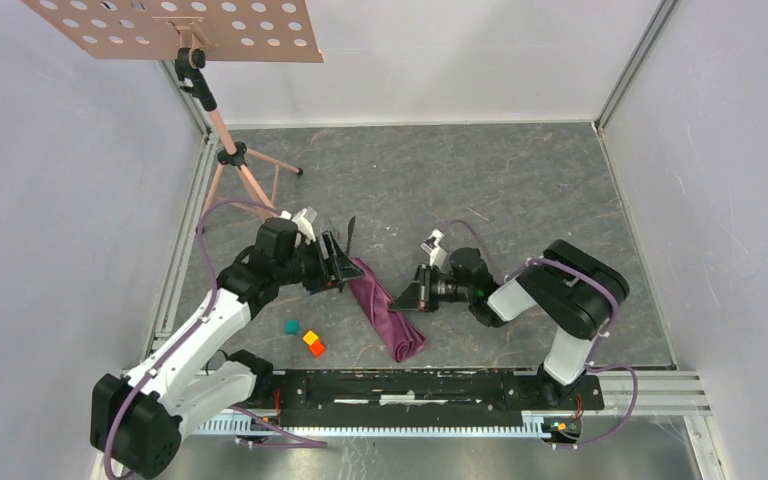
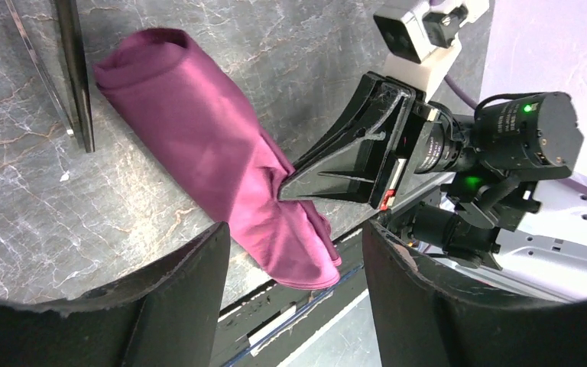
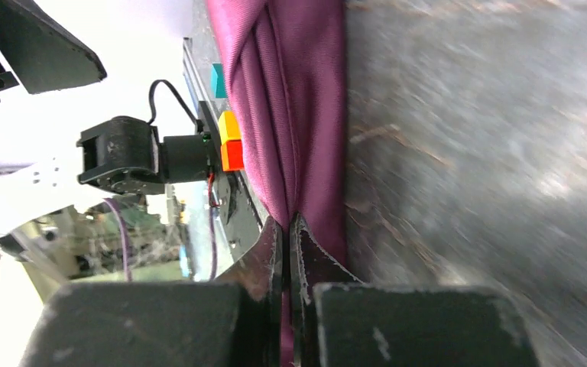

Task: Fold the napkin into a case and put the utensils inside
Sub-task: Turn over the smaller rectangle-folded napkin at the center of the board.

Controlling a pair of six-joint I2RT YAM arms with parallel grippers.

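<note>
Plum-purple shiny cloth napkin (image 1: pixel 388 312) lay bunched in a long strip. Right gripper (image 3: pixel 285 223) was clamped on its mid-length edge, and left gripper (image 2: pixel 294 233) gaped empty at its far end, two slim dark utensils (image 2: pixel 76 76) lying beside. Risk: a one-sided pull could drag the loose roll and undo the folds.

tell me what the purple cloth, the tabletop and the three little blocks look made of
Plum-purple folded cloth napkin: woven fabric with a slight sheen; soft creases and a fine weave show in the right wrist view.
Grey veined tabletop: looks like stone or a stone-print laminate, matte; cannot tell which.
Small teal, yellow and orange blocks: solid-coloured, probably plastic or painted wood.
</note>
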